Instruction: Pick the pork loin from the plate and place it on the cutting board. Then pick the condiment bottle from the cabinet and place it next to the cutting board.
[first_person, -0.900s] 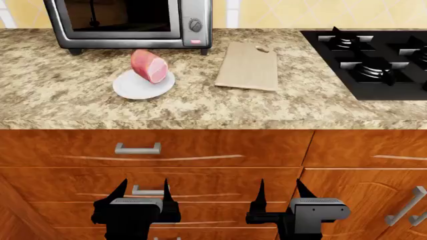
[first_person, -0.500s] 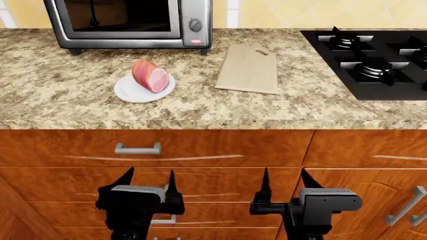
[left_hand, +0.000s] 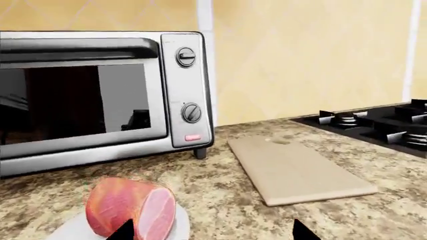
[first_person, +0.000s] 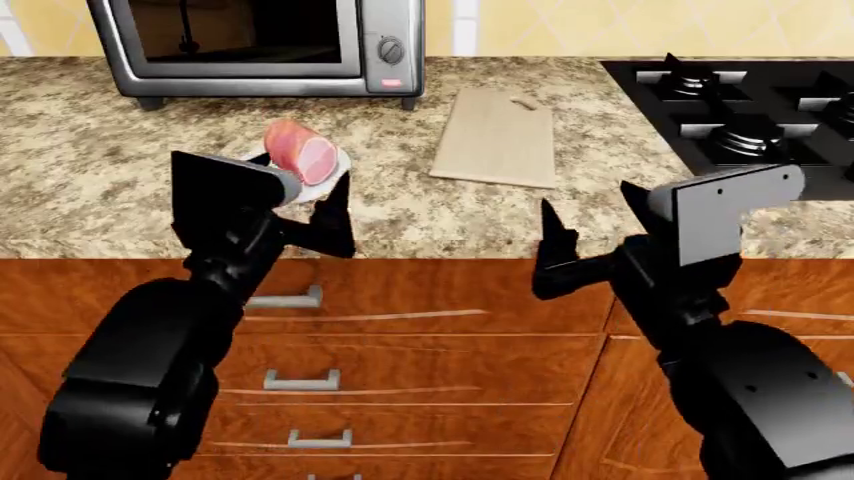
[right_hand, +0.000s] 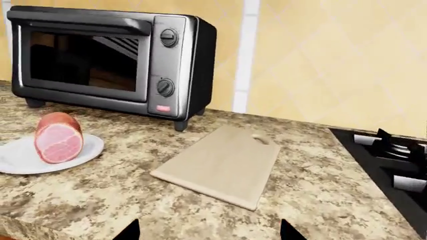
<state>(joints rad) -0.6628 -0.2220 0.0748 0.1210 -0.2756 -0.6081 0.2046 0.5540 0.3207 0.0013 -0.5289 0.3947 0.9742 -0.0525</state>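
Note:
The pork loin (first_person: 302, 149) is a pink-red chunk with a paler cut face, lying on the white plate (first_person: 339, 163) in front of the toaster oven. To its right the tan cutting board (first_person: 497, 135) lies bare. My left gripper (first_person: 318, 215) hovers open at the counter's front edge just short of the plate; in the left wrist view the pork loin (left_hand: 130, 207) lies just ahead, level with one fingertip. My right gripper (first_person: 587, 228) is open and empty, near the counter edge before the cutting board (right_hand: 223, 162). The condiment bottle is out of view.
A steel toaster oven (first_person: 260, 45) stands at the back left against the wall. A black gas stove (first_person: 747, 120) fills the counter's right end. Wooden drawers with metal handles (first_person: 278, 297) run below the granite counter (first_person: 120, 190).
Both arms have risen from low in front of the drawers to counter height. Both grippers stay open, and the pork loin, plate and board have not moved.

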